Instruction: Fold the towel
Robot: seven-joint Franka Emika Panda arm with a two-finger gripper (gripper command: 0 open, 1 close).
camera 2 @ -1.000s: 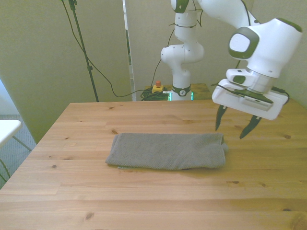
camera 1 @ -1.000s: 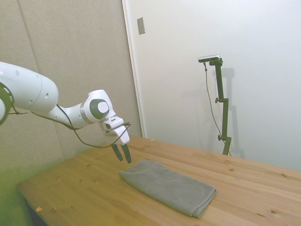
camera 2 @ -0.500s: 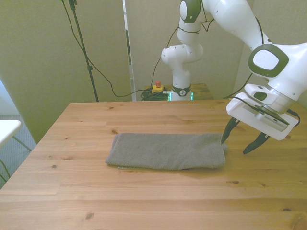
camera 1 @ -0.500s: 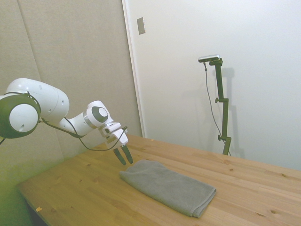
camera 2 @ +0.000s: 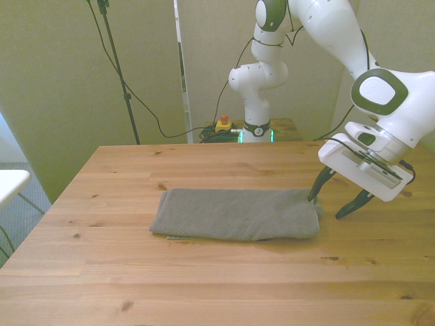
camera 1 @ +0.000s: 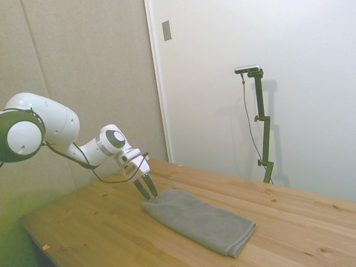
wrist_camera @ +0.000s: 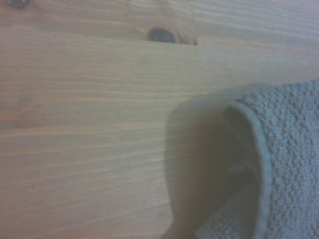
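Front view: plain grey folded terry-cloth towel flat at centre of light wooden plank table; white two-finger gripper at its right end, dark fingers spread. Wrist view only: towel's layered corner, rolled hem over bare wood.

Towel flat on table; claw (fingers spread) at front view's right end.

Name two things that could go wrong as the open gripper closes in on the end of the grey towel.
1. The gripper is open and tilted at the towel's end on the front view's right. One finger sits by the edge, the other over bare table, so it might scrape wood and miss the cloth.
2. That end shows stacked layers in the wrist view. Pinching only the top one could unfold the towel.
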